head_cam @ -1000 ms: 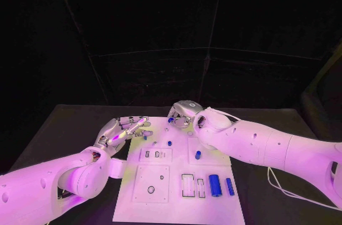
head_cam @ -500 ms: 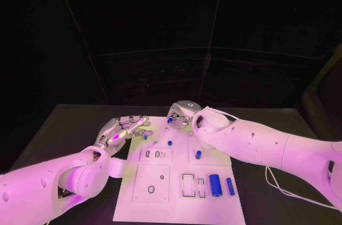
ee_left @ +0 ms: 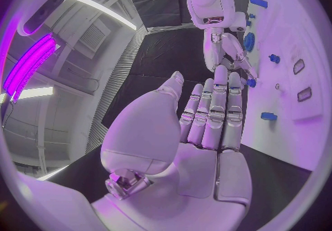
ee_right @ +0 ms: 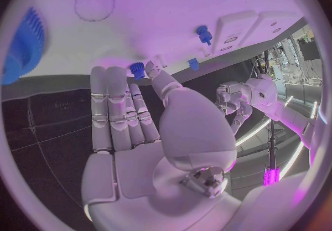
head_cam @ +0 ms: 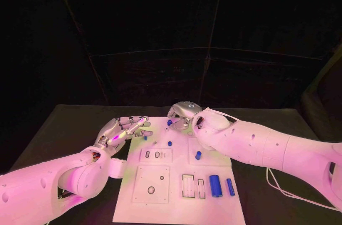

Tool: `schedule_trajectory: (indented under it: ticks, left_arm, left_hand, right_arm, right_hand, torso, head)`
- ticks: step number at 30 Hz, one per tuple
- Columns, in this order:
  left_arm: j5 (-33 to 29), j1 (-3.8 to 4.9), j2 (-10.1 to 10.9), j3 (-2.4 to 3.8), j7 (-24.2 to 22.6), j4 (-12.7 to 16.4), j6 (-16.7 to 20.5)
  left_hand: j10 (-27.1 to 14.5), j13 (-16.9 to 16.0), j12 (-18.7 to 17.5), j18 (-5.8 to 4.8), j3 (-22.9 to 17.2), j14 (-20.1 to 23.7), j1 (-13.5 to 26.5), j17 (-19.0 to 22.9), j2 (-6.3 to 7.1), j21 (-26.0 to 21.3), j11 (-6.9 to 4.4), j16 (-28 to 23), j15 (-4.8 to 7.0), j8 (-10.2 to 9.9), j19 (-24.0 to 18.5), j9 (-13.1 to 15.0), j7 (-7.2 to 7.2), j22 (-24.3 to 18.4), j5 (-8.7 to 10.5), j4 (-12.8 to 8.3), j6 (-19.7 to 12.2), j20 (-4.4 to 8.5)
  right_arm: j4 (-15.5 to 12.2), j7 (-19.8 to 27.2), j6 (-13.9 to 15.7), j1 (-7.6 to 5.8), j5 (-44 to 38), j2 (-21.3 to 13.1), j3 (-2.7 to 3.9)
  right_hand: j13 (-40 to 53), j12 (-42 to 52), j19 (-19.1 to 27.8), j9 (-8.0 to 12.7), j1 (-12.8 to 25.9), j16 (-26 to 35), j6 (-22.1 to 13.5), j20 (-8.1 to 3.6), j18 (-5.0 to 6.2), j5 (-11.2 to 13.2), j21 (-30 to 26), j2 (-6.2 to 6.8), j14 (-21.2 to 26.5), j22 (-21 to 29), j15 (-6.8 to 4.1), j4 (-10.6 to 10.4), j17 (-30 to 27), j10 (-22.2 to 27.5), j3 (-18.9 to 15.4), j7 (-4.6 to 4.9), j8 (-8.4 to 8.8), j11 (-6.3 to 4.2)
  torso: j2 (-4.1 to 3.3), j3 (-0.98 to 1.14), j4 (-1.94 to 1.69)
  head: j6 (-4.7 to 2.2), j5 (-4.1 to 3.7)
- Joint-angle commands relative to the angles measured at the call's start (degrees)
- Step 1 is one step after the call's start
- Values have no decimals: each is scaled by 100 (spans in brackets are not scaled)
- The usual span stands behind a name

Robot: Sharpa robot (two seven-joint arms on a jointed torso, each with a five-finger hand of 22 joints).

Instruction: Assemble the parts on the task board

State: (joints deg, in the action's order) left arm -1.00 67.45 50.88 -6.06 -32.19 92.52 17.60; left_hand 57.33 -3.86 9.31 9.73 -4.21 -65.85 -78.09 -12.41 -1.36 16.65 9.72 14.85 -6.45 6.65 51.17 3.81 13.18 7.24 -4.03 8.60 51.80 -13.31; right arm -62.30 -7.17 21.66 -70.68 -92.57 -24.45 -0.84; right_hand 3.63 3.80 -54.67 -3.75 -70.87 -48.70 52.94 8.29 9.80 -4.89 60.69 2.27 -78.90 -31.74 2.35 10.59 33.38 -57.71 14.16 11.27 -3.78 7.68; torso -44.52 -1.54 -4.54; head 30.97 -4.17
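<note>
My right hand (head_cam: 184, 117) has nudged slightly along the far edge of the task board (head_cam: 214, 158), upper middle of frame, small blue part (ee_right: 137, 68) on the board beside its fingertips; left hand (head_cam: 122, 129) stays spread, empty, at the board's upper left; placement still pending.

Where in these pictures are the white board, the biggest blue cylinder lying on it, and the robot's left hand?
task board (head_cam: 182, 205): head view, on a bare patch near its front edge.
large blue cylinder (head_cam: 214, 185): head view, on the middle of its body.
left hand (head_cam: 122, 128): head view, on the middle of the hand.
</note>
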Motion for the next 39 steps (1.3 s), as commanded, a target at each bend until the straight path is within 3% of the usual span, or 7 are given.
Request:
schedule_trajectory:
  ticks: [1,5,9,14,18,22,39]
  left_arm:
    - [28,14,18,6,-7,12,-72]
    - [28,25,43,6,-1,24,-72]
    - [28,37,71,5,10,39,-77]
    - [28,45,95,5,14,55,-85]
    - [28,48,95,5,13,58,-90]
    - [28,49,83,5,13,55,-96]
    - [28,47,38,4,16,-6,-114]
  left_hand:
    - [-14,7,-25,80,3,13,-44,-8,-21,-14,28,-20,-17,-33,33,-9,31,-5,-15,-41,-12,6]
    - [-14,7,-25,80,3,13,-44,-8,-21,-14,28,-20,-17,-33,33,-9,31,-5,-15,-41,-12,6]
    - [-18,8,-29,80,2,15,-48,-10,-21,-16,29,-22,-18,-36,33,-10,32,-7,-15,-47,-15,6]
    - [-18,8,-29,80,2,15,-48,-10,-21,-16,29,-22,-18,-36,33,-10,32,-7,-15,-47,-15,6]
    - [-20,8,-32,79,1,19,-52,-13,-21,-18,29,-24,-18,-38,32,-10,31,-8,-15,-53,-16,5]
    - [-20,8,-32,79,1,19,-52,-13,-21,-18,29,-24,-18,-38,32,-10,31,-8,-15,-53,-16,5]
    - [-21,8,-36,79,-3,23,-61,-17,-25,-21,28,-28,-19,-41,31,-9,29,-11,-16,-64,-17,5]
  right_arm:
    - [-206,-50,325,-15,-27,-174,6]
    - [-599,-138,371,-18,101,-534,131]
    - [-1086,-438,183,-22,539,-1037,277]
    - [-1563,-794,-289,-40,1115,-1642,357]
    - [-1690,-968,-658,-46,1280,-1909,375]
    - [-1691,-1061,-922,-48,1306,-2014,382]
    - [-1437,-1109,-1128,-45,1018,-1808,382]
  right_hand:
    - [9,60,32,-14,-86,-31,-6,9,82,-77,-37,19,34,17,-4,-24,11,17,-73,13,8,-5]
    - [43,230,-23,-37,-133,-238,130,-9,90,-177,-19,-16,-72,27,-38,-134,212,-234,-139,-21,-34,-53]
    - [277,803,-503,-51,44,-907,275,-136,5,-411,370,-51,-420,-542,-215,-397,981,-1309,-204,-168,-71,-294]
    - [842,1548,-1181,-36,252,-1627,179,-348,-183,-761,965,294,-651,-1511,-401,-809,1818,-2004,-524,-329,-66,-489]
    - [1825,2492,-1410,-45,54,-1979,-45,-335,-278,-1126,1237,502,-660,-1949,-446,-1429,2170,-1690,-1231,-313,-110,-459]
    - [2992,3559,-1491,-60,-509,-2171,-212,-338,-282,-1162,1393,477,-635,-2197,-345,-2184,2310,-1204,-1868,-287,-240,-430]
    - [4277,4690,-1616,-66,-1020,-2322,-272,-313,-336,-1220,1561,385,-644,-2495,-353,-2533,2418,-1369,-1981,-273,-406,-439]
  torso:
    - [5,9,22]
    - [14,0,26]
    - [28,12,74]
    - [42,30,135]
    - [49,40,170]
    - [45,41,165]
    - [36,28,143]
  head:
    - [-17,8]
    - [-37,-17]
    - [-55,8]
    - [-74,20]
    - [-80,16]
    - [-86,-9]
    - [-48,-29]
